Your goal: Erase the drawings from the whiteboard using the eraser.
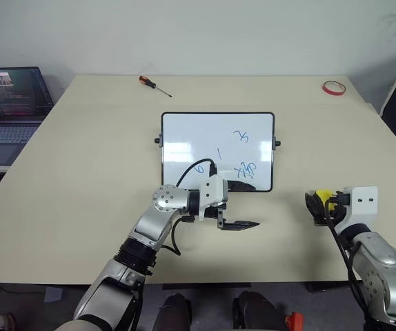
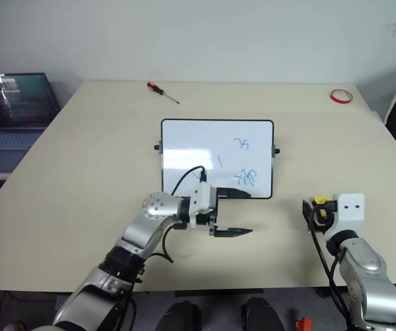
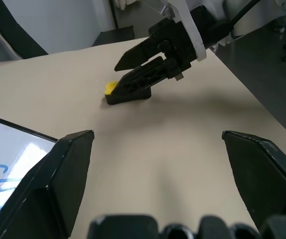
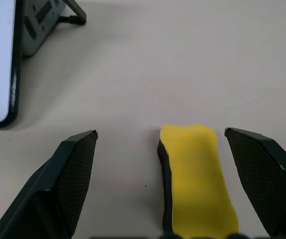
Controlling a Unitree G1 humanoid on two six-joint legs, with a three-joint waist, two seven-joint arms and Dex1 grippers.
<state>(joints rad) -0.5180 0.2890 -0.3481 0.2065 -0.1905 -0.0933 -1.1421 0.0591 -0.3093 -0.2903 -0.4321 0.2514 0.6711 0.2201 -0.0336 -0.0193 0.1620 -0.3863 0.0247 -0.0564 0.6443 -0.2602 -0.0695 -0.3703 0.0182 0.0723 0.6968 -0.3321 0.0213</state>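
Now right gripper (image 4: 160, 189) spread around eraser (image 4: 195, 179), left gripper (image 3: 158, 164) spread beside whiteboard (image 1: 184, 131)

Yellow eraser (image 4: 195, 179), blue drawings (image 1: 243, 167), white whiteboard (image 1: 184, 131)

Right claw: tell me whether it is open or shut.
Open. The right claw has its black fingers spread wide, with the yellow eraser lying between them, ungripped.

Left hand (image 1: 239, 225) points sideways toward the right arm, fingers spread wide — right hand (image 4: 160, 184) low, jaws fully apart.
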